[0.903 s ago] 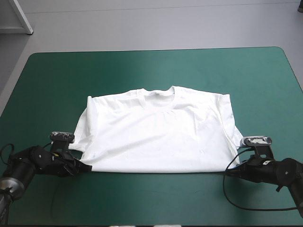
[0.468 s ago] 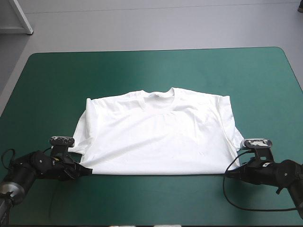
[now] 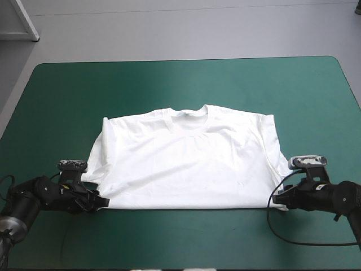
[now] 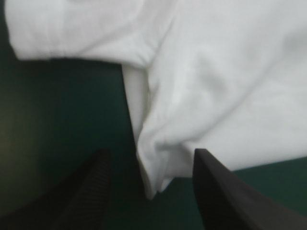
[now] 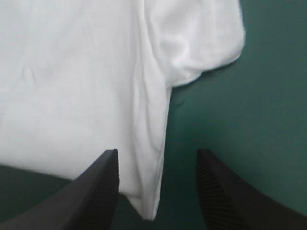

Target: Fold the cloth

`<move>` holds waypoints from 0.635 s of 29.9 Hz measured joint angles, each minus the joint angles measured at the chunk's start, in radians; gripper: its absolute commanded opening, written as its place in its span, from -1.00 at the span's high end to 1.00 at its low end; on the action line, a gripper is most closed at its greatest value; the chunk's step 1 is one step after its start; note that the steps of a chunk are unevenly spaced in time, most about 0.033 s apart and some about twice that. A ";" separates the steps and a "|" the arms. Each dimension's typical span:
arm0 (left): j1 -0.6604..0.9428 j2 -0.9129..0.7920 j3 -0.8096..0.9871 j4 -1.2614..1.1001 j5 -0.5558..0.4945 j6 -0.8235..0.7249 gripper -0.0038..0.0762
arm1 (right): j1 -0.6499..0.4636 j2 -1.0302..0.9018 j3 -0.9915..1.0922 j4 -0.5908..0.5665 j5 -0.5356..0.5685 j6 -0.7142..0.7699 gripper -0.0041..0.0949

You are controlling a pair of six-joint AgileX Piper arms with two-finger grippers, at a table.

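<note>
Covering most of the high view, the teal-green table cover (image 3: 180, 84) carries the T-shirt (image 3: 186, 164). The shirt is spread flat around the middle of the table and somewhat toward the near edge. Its collar (image 3: 192, 111) points to the far edge and its hem (image 3: 186, 207) runs along the near side, which puts both bottom corners within easy reach of the arms.

Each arm lies low on the cover at one end of that hem, and the two are letting go of the corners.

The left gripper (image 4: 151, 151) faces the left hem corner (image 4: 151, 189). Its black fingers (image 4: 91, 191) stand wide apart with the corner lying loose between them, no longer pinched. The left sleeve (image 4: 72, 33) lies farther ahead, clear of the jaws.

The right gripper (image 5: 157, 151) mirrors this. Its fingers (image 5: 96, 191) are spread, the right hem corner (image 5: 148, 211) sits between them on the cover, and the right sleeve (image 5: 201, 43) rests beyond.

By the look of it, the step in hand is releasing the hem corners. Each pair of fingers must open and clear its corner, or the fabric may drag.
</note>
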 measured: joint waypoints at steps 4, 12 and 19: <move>0.000 -0.088 -0.096 0.026 -0.021 -0.072 -0.19 | 0.000 0.000 -0.123 -0.026 0.006 0.028 -0.06; 0.000 -0.060 -0.200 0.190 -0.080 -0.316 -0.19 | 0.000 0.000 -0.328 -0.030 -0.011 0.035 -0.06; 0.000 0.086 -0.201 0.163 -0.125 -0.353 -0.19 | 0.000 0.000 -0.347 -0.009 0.006 0.035 0.01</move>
